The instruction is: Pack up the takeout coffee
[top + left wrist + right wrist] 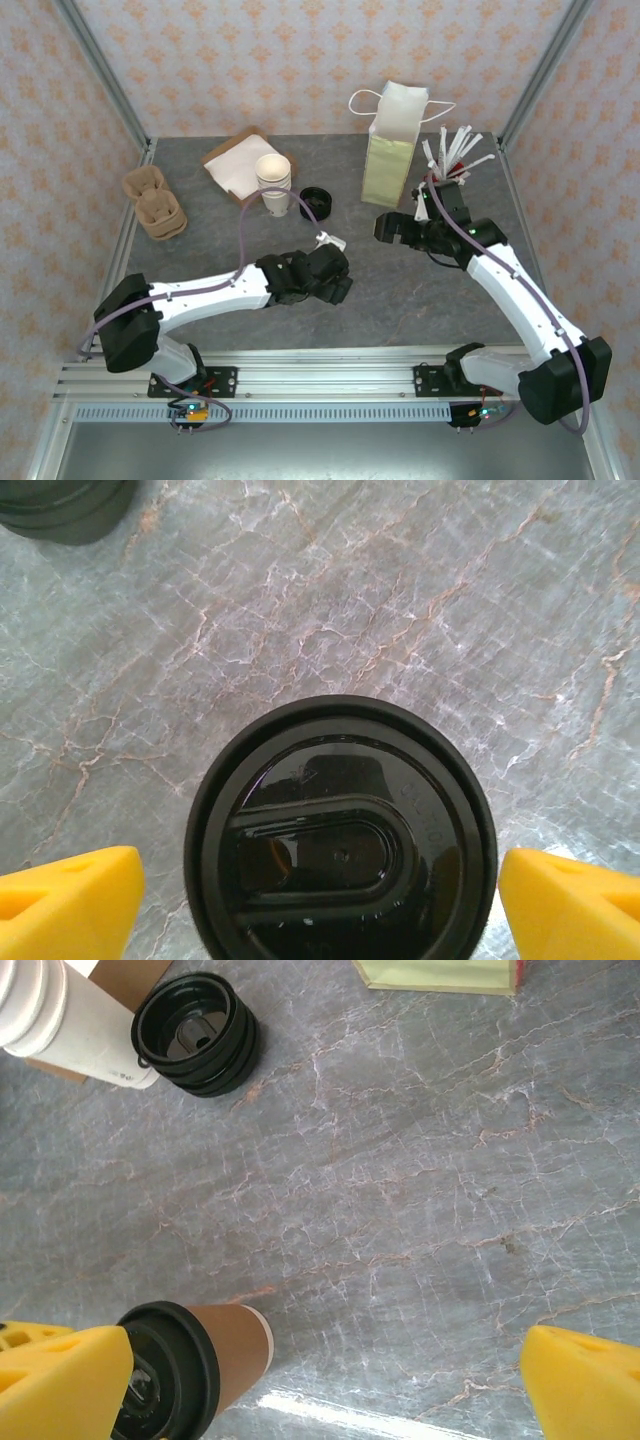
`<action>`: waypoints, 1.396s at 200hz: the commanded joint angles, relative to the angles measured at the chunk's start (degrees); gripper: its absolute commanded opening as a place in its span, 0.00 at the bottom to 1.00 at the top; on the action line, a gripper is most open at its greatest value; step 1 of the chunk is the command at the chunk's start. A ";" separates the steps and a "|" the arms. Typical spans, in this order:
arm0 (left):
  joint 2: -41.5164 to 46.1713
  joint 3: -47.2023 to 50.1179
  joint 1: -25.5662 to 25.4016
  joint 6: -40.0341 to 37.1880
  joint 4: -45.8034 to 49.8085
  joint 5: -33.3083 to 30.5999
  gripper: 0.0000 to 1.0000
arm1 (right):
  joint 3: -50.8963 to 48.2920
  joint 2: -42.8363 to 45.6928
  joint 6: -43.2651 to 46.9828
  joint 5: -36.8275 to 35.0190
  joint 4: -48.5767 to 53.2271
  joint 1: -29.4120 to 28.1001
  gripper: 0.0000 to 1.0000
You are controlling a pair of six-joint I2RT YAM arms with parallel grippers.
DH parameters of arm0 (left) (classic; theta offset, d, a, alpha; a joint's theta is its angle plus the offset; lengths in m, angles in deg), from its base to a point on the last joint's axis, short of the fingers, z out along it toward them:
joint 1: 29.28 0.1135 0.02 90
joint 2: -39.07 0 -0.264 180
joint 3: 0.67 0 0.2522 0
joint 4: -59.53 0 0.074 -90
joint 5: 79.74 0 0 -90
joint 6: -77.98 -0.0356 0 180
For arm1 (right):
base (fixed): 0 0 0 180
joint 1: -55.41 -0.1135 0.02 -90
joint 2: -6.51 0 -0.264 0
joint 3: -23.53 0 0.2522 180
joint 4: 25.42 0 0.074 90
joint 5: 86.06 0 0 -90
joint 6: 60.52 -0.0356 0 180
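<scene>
Coffee (340, 830): a lidded cup standing near the middle of the table, directly beneath the left wrist camera.

Left to right:
- Carriers (155, 203) and cup stack (272, 182) sit at the far left as stock, with loose lids (315, 203) just beside the stack.
- The left gripper (320, 905) is spread, with one of its yellow fingers (70, 900) on either side of the lid and apart from it. This reads as a straddle just after letting go of the cup, still centred so that closing would catch the cup below its rim.
- The right gripper (320, 1385) is likewise spread and holds nothing. It hovers over bare stone between coffee and bag (393, 150), probably free to steady the bag.
- The bag stands upright at the back, mouth up, ready to receive.

Surface: the table (400, 300) is grey veined stone with slight glare.

Room: the walls (250, 60) are papered in a pink floral print, with metal posts (100, 70) at the corners.
</scene>
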 commanded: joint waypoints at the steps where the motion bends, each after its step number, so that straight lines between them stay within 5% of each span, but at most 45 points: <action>1: 3.40 -2.04 0.14 -0.70 2.00 -0.43 0.93 | 2.01 1.42 2.86 -3.00 1.87 -1.46 1.00; 30: 9.80 -0.99 2.78 -0.41 2.65 1.30 0.93 | 1.87 1.92 6.19 -1.36 1.78 -3.87 0.99; 98: 22.74 1.27 23.55 5.38 12.49 10.87 0.92 | 6.10 -7.83 20.29 -4.63 2.94 -22.39 0.98; 128: 25.68 2.69 28.44 5.47 13.57 11.17 0.93 | 8.43 -13.13 25.60 -5.66 4.20 -26.99 0.97; 279: 28.01 3.80 31.09 4.52 14.37 7.94 0.93 | 16.16 -27.98 34.11 -7.86 10.09 -30.65 0.88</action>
